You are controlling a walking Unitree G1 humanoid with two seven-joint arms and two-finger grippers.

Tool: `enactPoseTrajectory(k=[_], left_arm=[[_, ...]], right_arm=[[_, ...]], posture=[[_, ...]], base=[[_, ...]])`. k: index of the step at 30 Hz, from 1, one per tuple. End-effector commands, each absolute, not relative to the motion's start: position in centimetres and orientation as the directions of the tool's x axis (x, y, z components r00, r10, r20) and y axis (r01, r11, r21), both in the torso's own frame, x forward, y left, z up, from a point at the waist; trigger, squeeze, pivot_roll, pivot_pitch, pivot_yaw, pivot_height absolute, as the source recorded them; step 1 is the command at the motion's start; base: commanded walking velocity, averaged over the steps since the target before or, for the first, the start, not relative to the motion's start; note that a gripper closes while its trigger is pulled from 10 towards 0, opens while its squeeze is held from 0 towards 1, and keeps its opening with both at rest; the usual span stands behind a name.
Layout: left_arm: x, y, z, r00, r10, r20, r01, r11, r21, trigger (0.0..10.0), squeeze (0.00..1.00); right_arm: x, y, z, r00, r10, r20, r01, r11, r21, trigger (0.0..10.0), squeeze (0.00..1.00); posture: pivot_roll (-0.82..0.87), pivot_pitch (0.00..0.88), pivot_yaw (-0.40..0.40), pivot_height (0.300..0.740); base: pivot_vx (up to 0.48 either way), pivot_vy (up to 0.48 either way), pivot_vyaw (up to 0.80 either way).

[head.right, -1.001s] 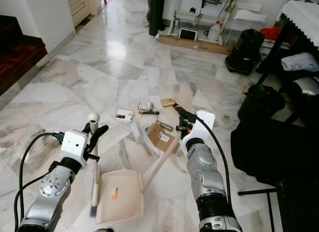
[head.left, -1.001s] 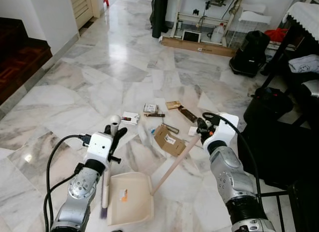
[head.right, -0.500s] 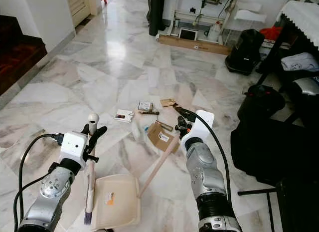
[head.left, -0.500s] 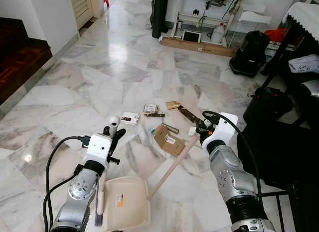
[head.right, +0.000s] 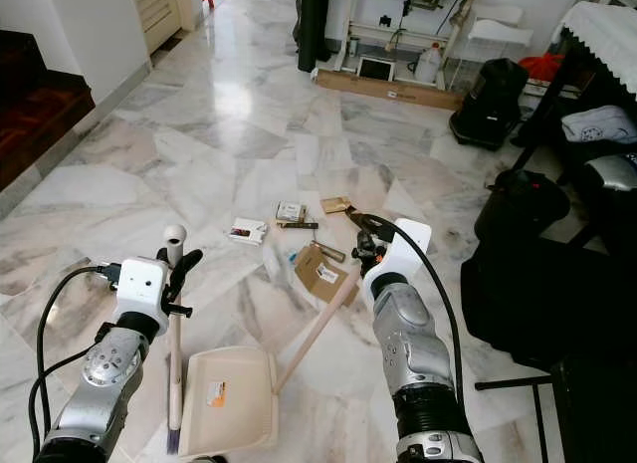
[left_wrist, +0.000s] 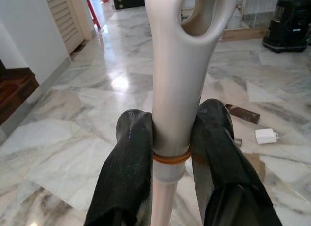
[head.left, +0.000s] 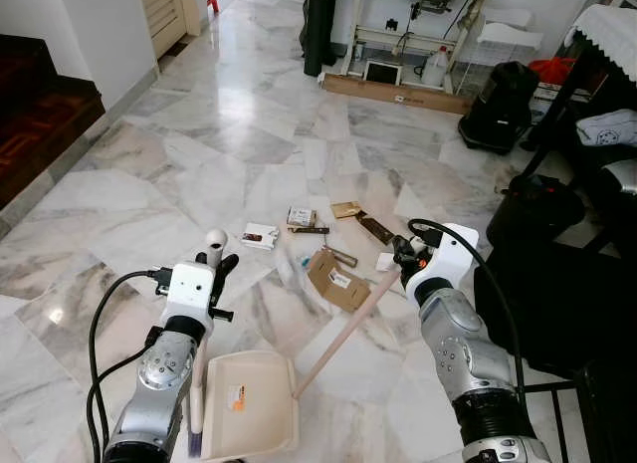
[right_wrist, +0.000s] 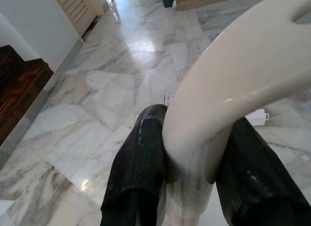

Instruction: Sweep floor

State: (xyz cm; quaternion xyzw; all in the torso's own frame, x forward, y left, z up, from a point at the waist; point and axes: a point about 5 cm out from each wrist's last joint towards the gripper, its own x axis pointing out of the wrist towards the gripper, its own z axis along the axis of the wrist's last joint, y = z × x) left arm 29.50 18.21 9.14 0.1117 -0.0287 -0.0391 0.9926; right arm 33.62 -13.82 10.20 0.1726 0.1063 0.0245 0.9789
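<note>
Left pincer pinches the broom handle; right pincer clamps the dustpan handle, its pan resting on marble floor near cardboard scraps.

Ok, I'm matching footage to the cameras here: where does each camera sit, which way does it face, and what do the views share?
Left eye view: on the head, looking forward and down at the marble floor, litter and dustpan; both silver arms show.
Right eye view: the head's other eye, same scene.
Left wrist view: on the left wrist, looking along the left gripper, shut on the broom handle.
Right wrist view: on the right wrist, looking along the right gripper, shut on the dustpan handle.
Shared: both wrist views show the floor and wooden stairs.
</note>
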Motion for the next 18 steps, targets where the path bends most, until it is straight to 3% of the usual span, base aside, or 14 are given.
enactPoseTrajectory(k=[1,18], left_arm=[[29.80,18.02,9.62,0.995,-0.072,0.066,0.058,0.978,0.199,10.0,0.00],[30.44,18.74,9.43,0.998,0.055,0.014,-0.057,0.988,0.145,10.0,0.00]], right_arm=[[34.08,-13.72,11.80,0.986,0.087,-0.140,-0.026,0.921,0.388,10.0,0.00],[34.11,-13.42,11.75,0.986,0.088,-0.144,-0.024,0.917,0.398,10.0,0.00]], posture=[[0.07,0.075,-0.097,0.740],[0.08,0.083,-0.095,0.740]], base=[[0.000,0.000,0.00],[0.000,0.000,0.00]])
